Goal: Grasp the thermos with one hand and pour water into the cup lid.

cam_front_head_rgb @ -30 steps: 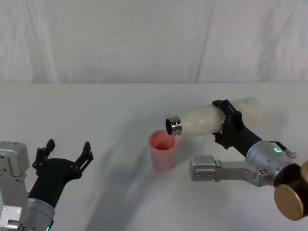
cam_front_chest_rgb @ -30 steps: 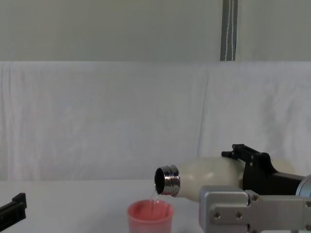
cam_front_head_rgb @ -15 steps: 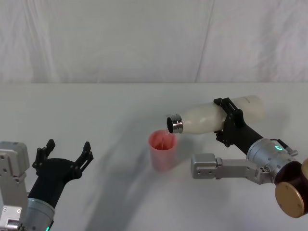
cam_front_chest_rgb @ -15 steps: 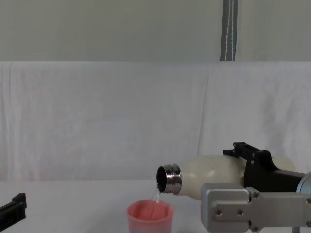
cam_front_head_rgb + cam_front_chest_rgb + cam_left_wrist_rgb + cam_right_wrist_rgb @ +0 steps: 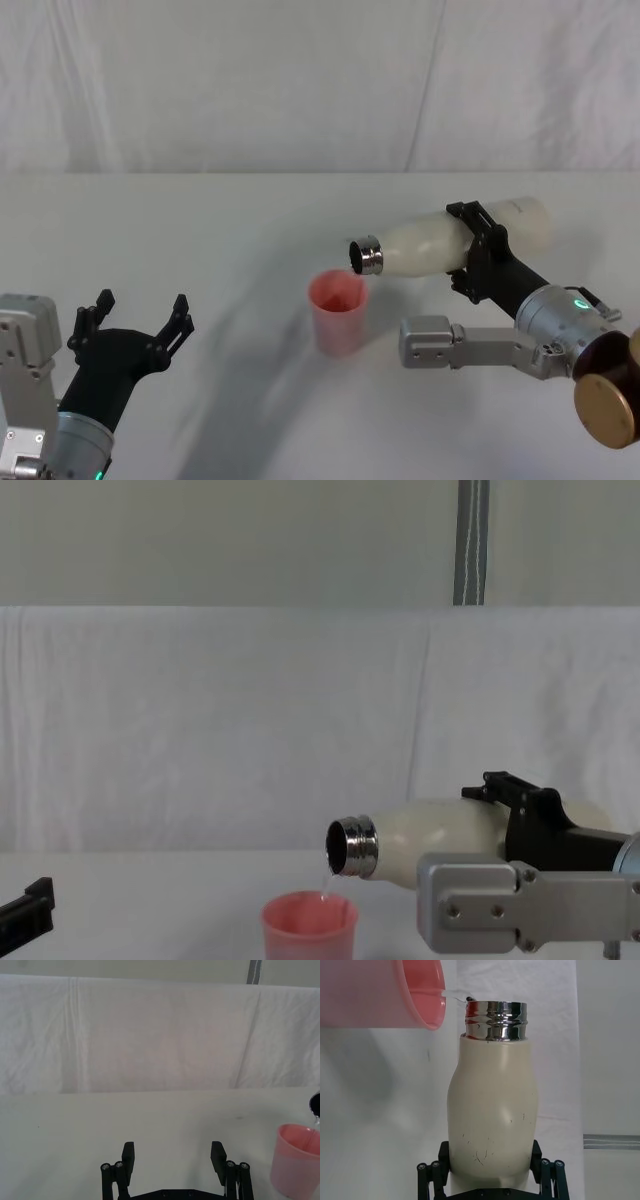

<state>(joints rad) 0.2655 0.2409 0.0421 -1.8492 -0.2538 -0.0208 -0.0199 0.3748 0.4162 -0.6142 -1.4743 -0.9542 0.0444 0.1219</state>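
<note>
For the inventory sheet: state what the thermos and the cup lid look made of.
Thermos: likely metal; matte cream coated body with small scuffs, and a bare, mirror-shiny, ridged silver neck.
Cup lid: probably plastic; smooth, pink, thin rim, looking slightly translucent.

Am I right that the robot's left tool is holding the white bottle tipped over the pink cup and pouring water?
Not quite: the right tool holds the thermos, as the head view shows. The left tool sits open and empty, off to the side. The rest is right: water trickles into the cup lid.

we see bright, even, diffuse light, soft grey shadows left of the cup lid [image 5: 338, 309], and slight softness throughout.
</note>
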